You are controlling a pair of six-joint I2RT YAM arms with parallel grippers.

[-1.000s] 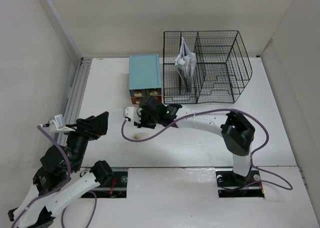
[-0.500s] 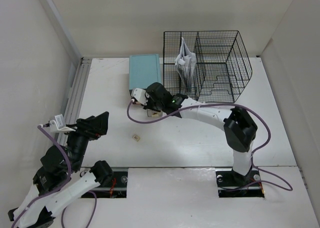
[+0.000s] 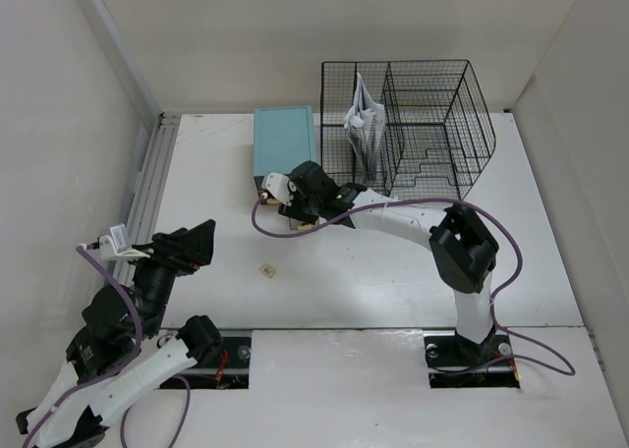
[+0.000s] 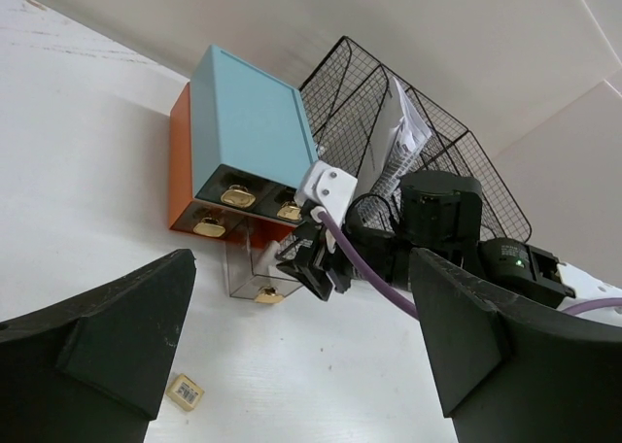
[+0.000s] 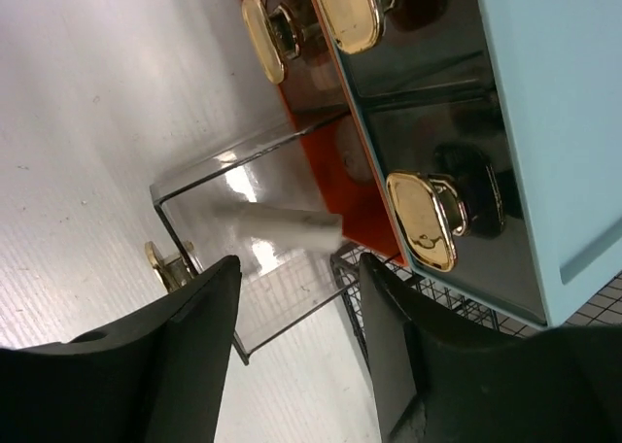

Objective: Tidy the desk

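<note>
Top view: the flat white desk (image 3: 373, 281) fills the floor. The left gripper (image 3: 192, 244) hovers over its left side, and the right gripper (image 3: 291, 200) is at the teal-topped drawer box (image 3: 285, 143).

Left wrist: matte black fingers (image 4: 107, 336) are spread wide and empty.

Right wrist: the fingers (image 5: 185, 356) are slightly apart and empty above a clear plastic drawer (image 5: 243, 229) with a brass knob (image 5: 163, 261).

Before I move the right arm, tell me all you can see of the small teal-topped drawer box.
The drawer box is a small rectangular unit with a teal top, an orange side and a dark glossy front carrying gold handles. It sits flat on the desk at the far side, close beside the wire rack. One clear drawer, bottom row, is pulled out; the open right gripper hangs just over it, contact unclear.
</note>
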